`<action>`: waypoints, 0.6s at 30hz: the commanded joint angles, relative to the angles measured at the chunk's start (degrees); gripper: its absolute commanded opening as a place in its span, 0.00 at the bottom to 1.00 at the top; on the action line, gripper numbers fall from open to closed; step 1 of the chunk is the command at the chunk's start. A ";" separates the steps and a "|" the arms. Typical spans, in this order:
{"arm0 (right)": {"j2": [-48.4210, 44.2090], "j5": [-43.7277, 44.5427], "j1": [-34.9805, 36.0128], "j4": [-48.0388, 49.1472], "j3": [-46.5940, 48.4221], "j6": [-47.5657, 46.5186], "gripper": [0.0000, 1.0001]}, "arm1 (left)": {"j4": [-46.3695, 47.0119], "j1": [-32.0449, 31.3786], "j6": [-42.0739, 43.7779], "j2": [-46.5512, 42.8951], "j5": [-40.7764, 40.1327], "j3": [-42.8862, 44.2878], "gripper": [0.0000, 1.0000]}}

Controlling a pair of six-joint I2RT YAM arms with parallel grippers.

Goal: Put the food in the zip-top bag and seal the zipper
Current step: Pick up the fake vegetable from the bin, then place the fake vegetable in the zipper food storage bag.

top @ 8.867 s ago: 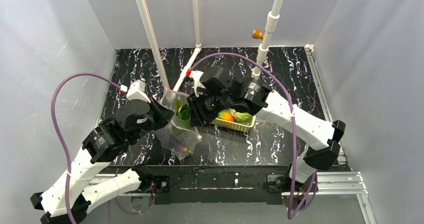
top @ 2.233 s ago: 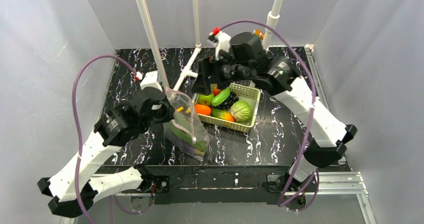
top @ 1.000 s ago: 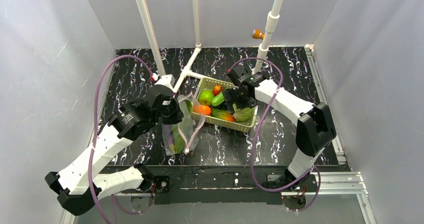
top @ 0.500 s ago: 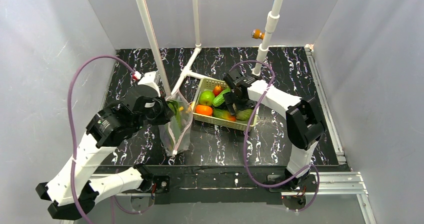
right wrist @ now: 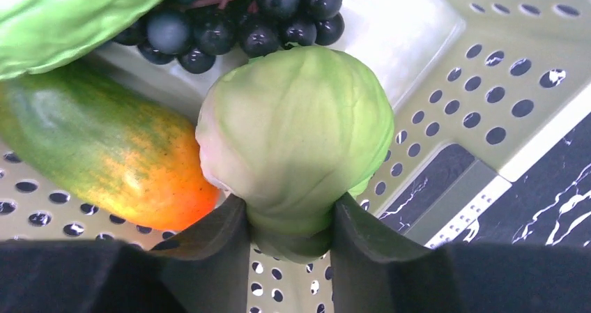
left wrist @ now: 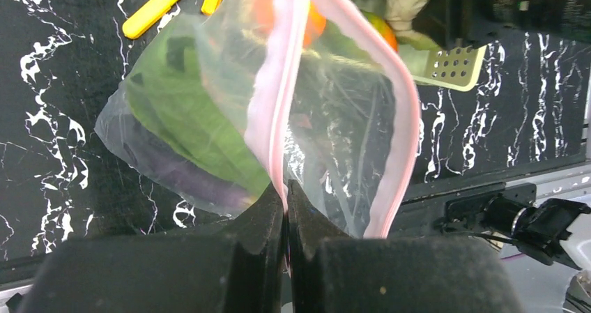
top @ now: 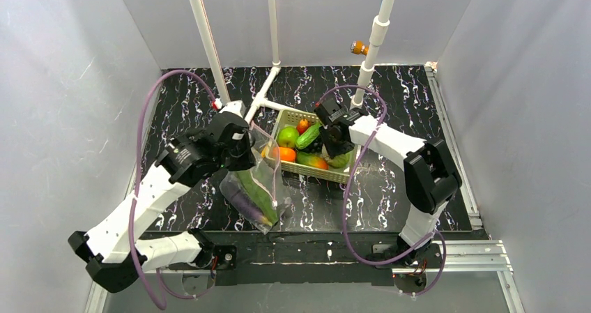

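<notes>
Since half-second back: right claw [right wrist: 289, 219] narrowed, now gripping round pale-green cabbage [right wrist: 296, 125] inside pale yellow-green slotted plastic basket [right wrist: 488, 83], far-centre of black marbled table [top: 418, 97], ready for lift-out; left claw [left wrist: 286, 187] clenched on thin pinkish zipper strip [left wrist: 279, 83], holding clear floppy zip-top bag [left wrist: 341, 132] mouth agape near front edge; long dark-purple eggplant [left wrist: 174, 177], flat green leaves [left wrist: 188, 111] already inside

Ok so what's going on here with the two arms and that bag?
The left gripper is pinched shut on the zipper strip, holding the clear bag by it with its mouth open; the eggplant and the green leaves are already inside. The right gripper is down in the basket, its fingers pressed on both sides of the cabbage, which hasn't left the basket yet. Nothing is sealed.
</notes>
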 commanded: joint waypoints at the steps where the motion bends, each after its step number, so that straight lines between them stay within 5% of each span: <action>1: -6.74 -3.64 -0.27 4.70 0.18 -0.53 0.32 | 3.29 0.28 -0.38 -1.27 0.63 -2.08 0.00; 8: -18.67 -14.09 -0.18 5.80 2.70 -0.41 0.22 | 4.65 0.30 -0.37 -4.57 1.74 -2.09 0.00; 18: -31.58 -43.14 1.86 19.77 6.97 14.08 0.24 | 7.36 0.33 -0.50 -7.60 1.74 -4.58 0.00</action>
